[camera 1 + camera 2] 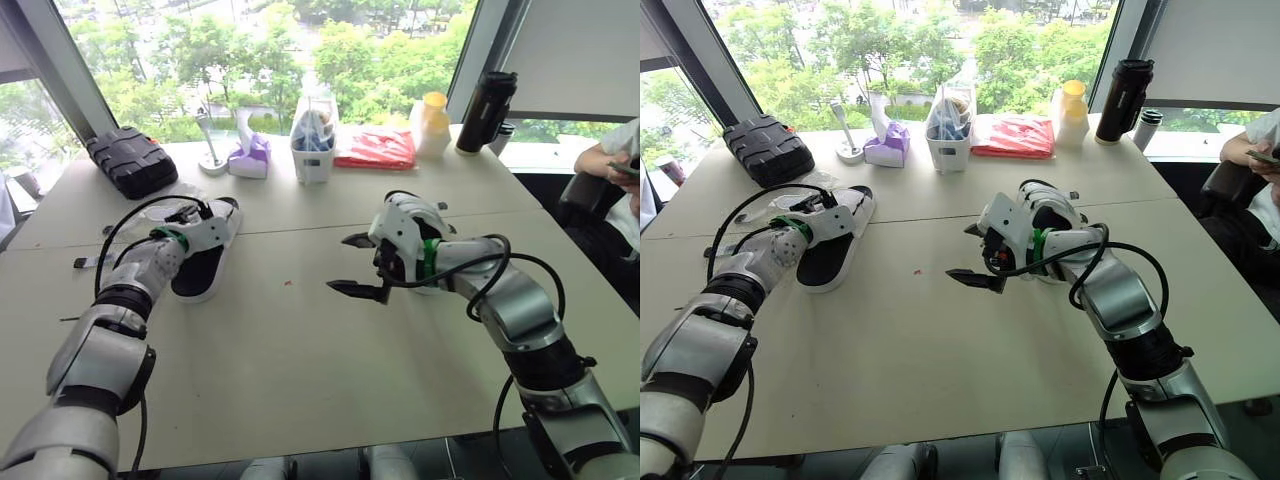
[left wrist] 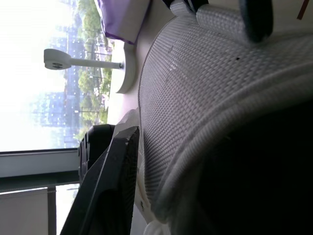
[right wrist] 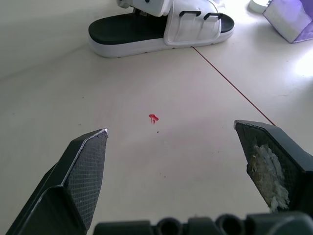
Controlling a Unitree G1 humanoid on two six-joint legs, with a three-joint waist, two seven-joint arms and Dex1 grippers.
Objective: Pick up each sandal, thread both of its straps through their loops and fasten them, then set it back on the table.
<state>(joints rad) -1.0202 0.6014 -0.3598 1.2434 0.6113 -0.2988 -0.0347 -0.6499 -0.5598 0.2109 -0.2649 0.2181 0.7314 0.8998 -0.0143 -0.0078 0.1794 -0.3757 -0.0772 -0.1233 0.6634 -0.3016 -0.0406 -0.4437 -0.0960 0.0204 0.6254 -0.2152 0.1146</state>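
A white sandal [image 1: 203,272] with a black footbed lies flat on the table [image 1: 300,360] at the left. My left gripper [image 1: 205,226] rests on its broad woven strap [image 2: 210,88] and is closing on the strap's edge, with one black finger [image 2: 110,186] alongside it. My right gripper [image 1: 340,263] hovers open and empty over bare table right of centre, pointing toward that sandal [image 3: 146,34]. A second white sandal [image 1: 1052,218] seems to lie behind my right wrist, mostly hidden.
Along the window edge stand a black case [image 1: 132,160], a white stand [image 1: 210,150], a purple tissue box [image 1: 250,158], a white container [image 1: 313,145], a red packet [image 1: 375,148], a yellow-lidded bottle [image 1: 432,125] and a black flask [image 1: 485,110]. A person [image 1: 612,160] sits at far right.
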